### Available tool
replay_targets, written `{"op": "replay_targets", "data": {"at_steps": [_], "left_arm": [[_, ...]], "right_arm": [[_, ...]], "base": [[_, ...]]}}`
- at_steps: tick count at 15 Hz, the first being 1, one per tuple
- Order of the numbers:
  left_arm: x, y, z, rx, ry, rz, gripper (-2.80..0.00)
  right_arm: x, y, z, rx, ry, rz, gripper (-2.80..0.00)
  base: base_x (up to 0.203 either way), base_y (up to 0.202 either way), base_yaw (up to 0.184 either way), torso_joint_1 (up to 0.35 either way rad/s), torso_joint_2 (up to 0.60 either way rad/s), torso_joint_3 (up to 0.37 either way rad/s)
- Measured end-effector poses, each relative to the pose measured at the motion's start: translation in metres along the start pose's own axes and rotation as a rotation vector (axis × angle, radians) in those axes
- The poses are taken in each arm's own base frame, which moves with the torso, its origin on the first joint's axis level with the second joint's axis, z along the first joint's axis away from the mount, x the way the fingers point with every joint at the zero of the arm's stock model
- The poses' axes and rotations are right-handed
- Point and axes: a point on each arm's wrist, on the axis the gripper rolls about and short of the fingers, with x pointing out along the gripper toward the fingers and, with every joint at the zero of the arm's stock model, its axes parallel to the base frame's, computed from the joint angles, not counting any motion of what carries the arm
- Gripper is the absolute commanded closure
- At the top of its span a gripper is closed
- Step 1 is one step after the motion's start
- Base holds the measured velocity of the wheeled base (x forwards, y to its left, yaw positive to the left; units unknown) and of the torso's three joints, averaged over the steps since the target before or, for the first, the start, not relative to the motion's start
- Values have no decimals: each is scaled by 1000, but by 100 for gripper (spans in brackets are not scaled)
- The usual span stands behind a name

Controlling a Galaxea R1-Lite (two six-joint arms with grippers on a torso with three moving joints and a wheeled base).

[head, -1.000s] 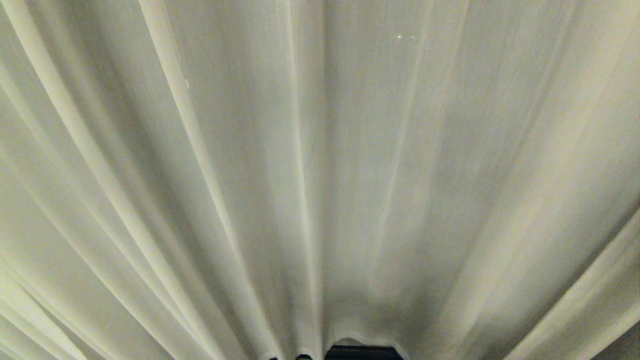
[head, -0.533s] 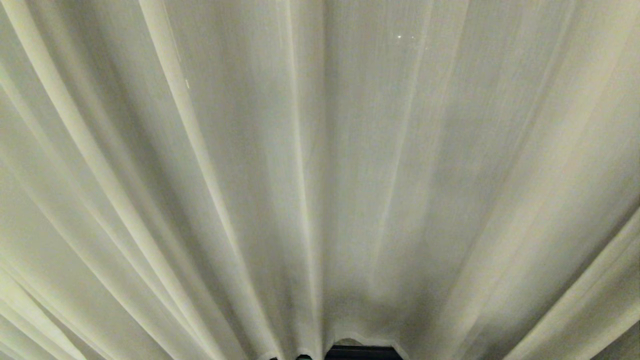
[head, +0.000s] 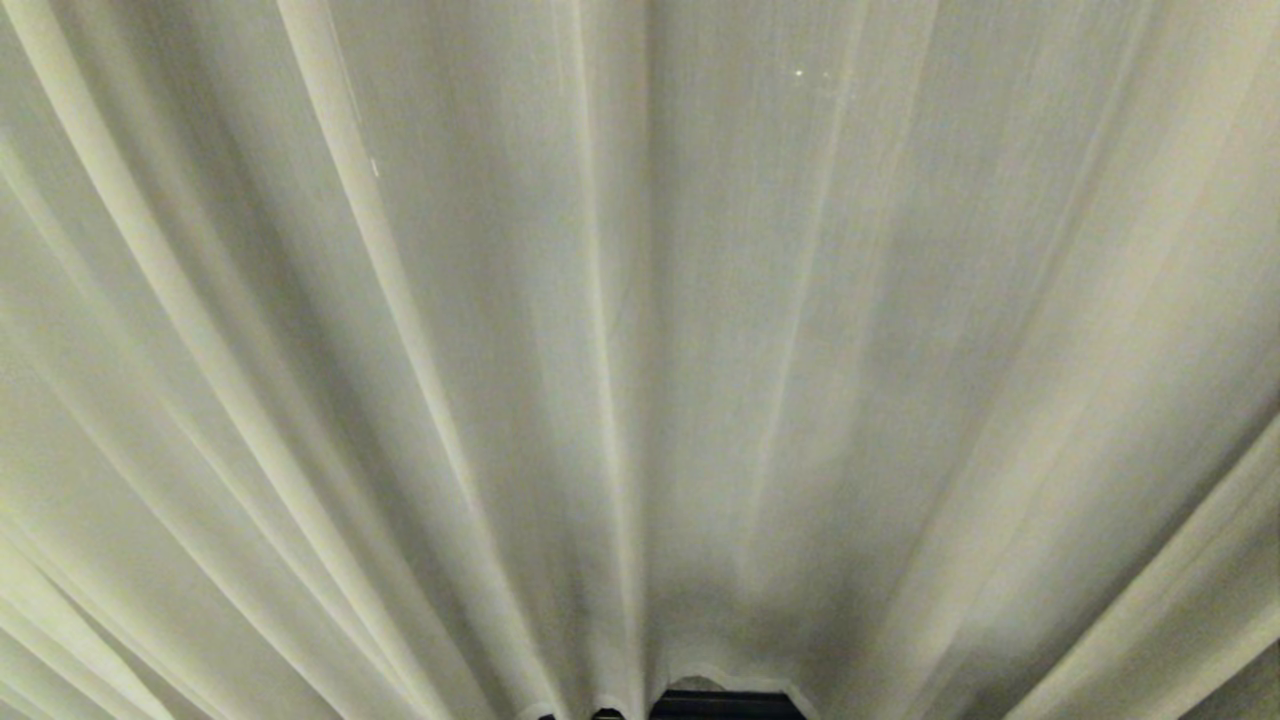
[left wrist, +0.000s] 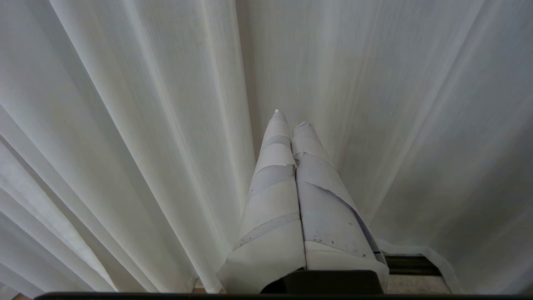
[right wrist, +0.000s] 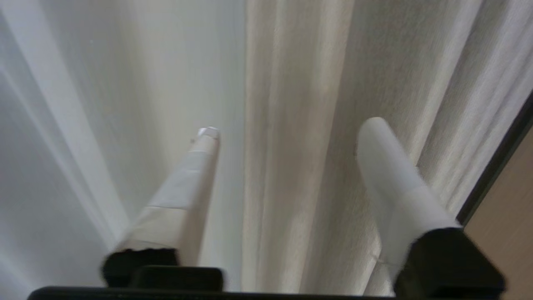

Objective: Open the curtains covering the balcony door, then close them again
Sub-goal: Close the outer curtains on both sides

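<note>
The curtains fill the head view from edge to edge, thin off-white sheer falling in pleats that fan out toward the lower corners, so they hang drawn across the balcony door, of which only a dark strip shows under the hem at the bottom centre. The panels hang loose and straight, which suggests nothing is pulling on them at present.

In the left wrist view the left tool sits in the centre of the frame, its two taped fingers pressed together with no cloth between them, pointing at the sheer but gripping nothing; whether the tips touch the fabric cannot be told. It looks parked.

In the right wrist view the right tool has its fingers spread wide, one at centre left and one at centre right, empty. Between them runs the edge where the pale sheer on the left meets a thicker cream woven panel on the right, a likely place to take hold for the pull. A dark frame edge crosses the lower right corner.
</note>
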Motion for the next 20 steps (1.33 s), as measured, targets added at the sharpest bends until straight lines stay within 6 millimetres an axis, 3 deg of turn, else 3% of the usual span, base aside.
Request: {"op": "replay_targets", "data": {"at_steps": [5,11,20], "left_arm": [[0,0,0,1,0,0,0],[0,0,0,1,0,0,0],[0,0,0,1,0,-1,0]], "right_arm": [[18,-7,20,26,-23,-61,-280],[59,-20,31,55,-26,-105,-280],[156,-38,33,144,-87,83,-280]], "base": [[0,0,0,0,0,0],[0,0,0,0,0,0],[0,0,0,0,0,0]]}}
